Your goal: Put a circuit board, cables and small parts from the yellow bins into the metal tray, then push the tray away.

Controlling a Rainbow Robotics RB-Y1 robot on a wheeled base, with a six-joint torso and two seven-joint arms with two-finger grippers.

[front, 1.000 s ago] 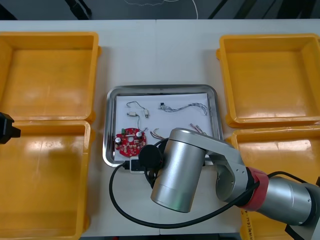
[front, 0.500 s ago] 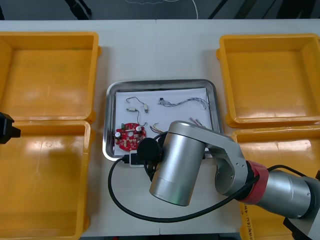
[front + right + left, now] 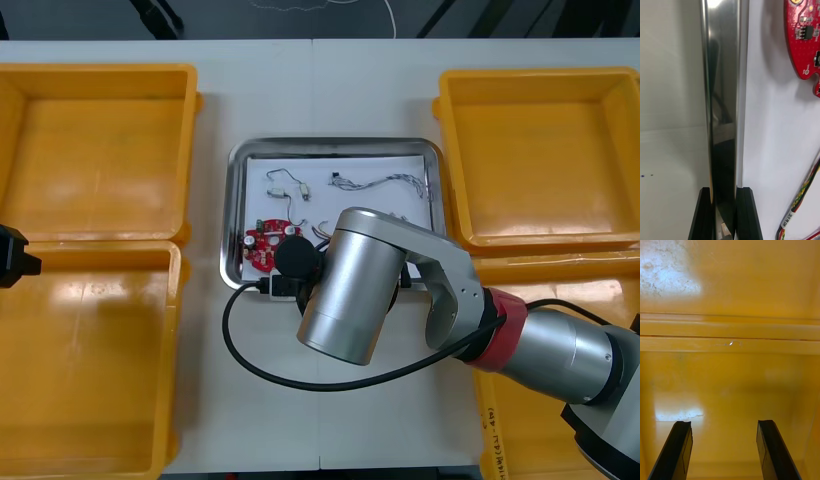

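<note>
Metal tray point(image 3: 232, 215) sits mid table btw yellow bins point(image 3: 100, 150), white inside | round red circuit board point(image 3: 268, 246) + cables point(image 3: 385, 182) lie in it | R gripper point(image 3: 725, 195) pinches tray's near rim | L gripper point(image 3: 725, 427) spread wide over left bin point(image 3: 730, 390)

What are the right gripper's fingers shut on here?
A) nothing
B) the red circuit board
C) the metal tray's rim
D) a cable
C: the right wrist view shows the right gripper with its fingers clamping the metal tray rim, the circuit board lying apart.
</note>
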